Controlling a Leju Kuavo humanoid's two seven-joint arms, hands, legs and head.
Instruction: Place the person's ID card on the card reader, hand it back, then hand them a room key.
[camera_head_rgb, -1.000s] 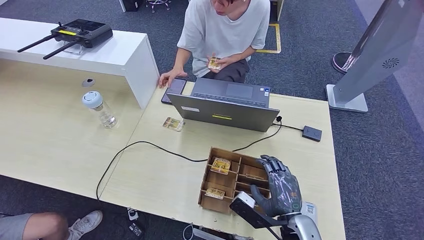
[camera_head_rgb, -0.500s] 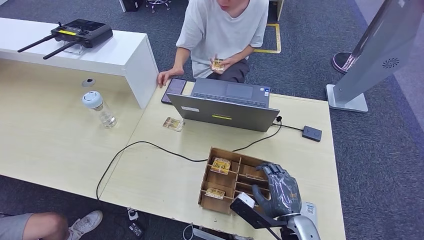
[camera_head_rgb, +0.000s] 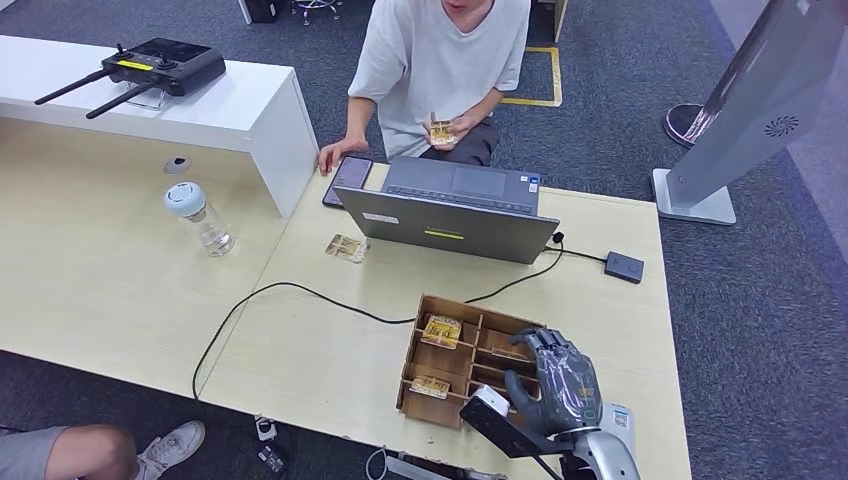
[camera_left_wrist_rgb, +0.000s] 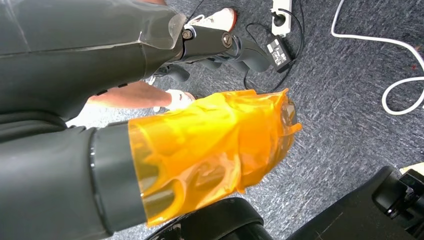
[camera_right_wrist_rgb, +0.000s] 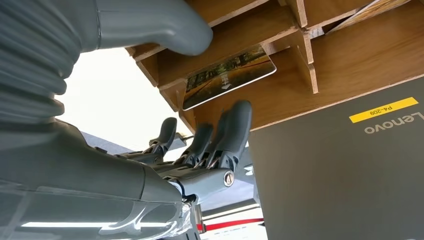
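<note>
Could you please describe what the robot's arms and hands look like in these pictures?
The right hand has a grey patterned cover, a grey ribbed wrist and dark fingers, on a silver forearm. The left hand is dark grey, with its thumb wrapped in translucent orange film.

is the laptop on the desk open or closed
Open. In the head view the laptop has its lid raised with the back facing the robot, and the keyboard and touchpad show beyond it, on the person's side.
</note>
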